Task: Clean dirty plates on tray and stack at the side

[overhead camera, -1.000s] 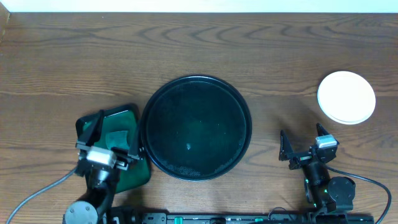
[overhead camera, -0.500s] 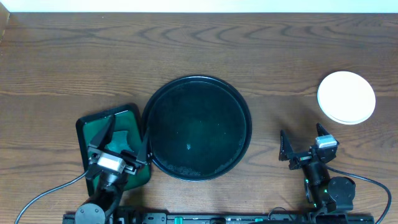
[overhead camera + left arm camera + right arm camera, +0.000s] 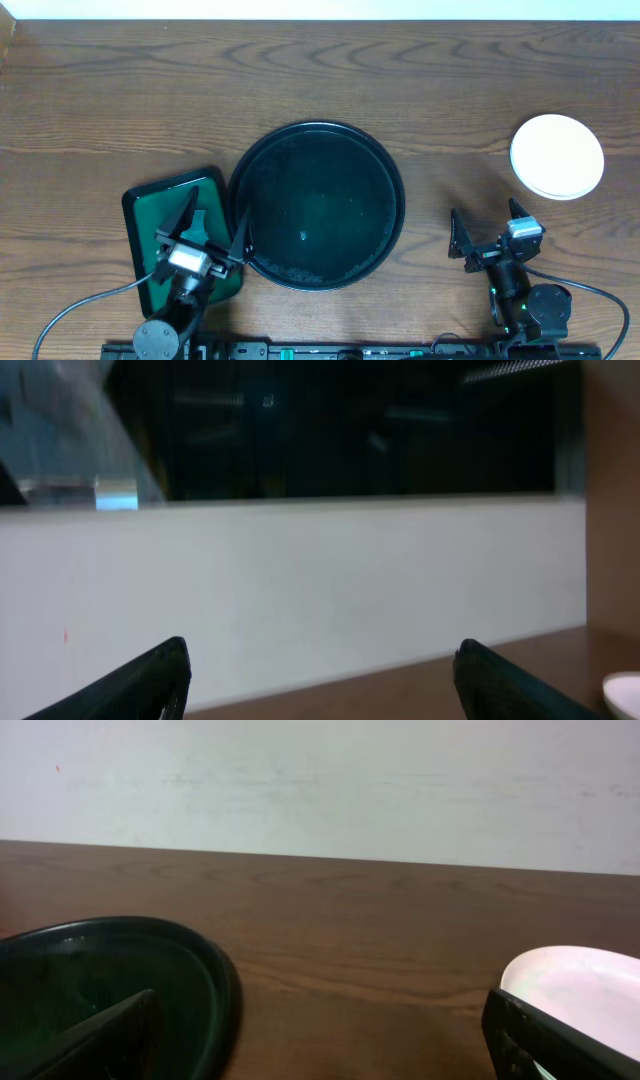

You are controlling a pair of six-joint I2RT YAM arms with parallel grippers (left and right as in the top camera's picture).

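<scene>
Since both arms are at the near edge of the worktop (image 3: 300, 70), I'll start with them; the left end effector (image 3: 212, 216) has its fingers spread wide with nothing between them, and from overhead it hangs across the seam where the dark-green rectangular tray (image 3: 150, 215) meets the tray (image 3: 318, 127); one finger sits over the green one, the other over the black rim. How high it is I can't tell; its wrist camera mostly sees a white wall (image 3: 320, 580) with a dark window (image 3: 340, 430) above it.

The right end effector (image 3: 484, 220) is spread just as wide and holds nothing; it's over bare wood, right of the tray and well apart from it.

Going outward; the tray is in the middle of the worktop, between the two arms, just beside the green tray, maybe touching; faint pale specks show on its dark floor near the front rim.

The plates (image 3: 557, 156) are stacked at the far right, off the tray and well apart from it, ahead and to the right of the right end effector; the top one looks clean white; a lower rim peeks out underneath, but I can't count them.

A cable (image 3: 90, 298) trails off from the left arm and another cable (image 3: 600, 295) loops beside the right base.
</scene>
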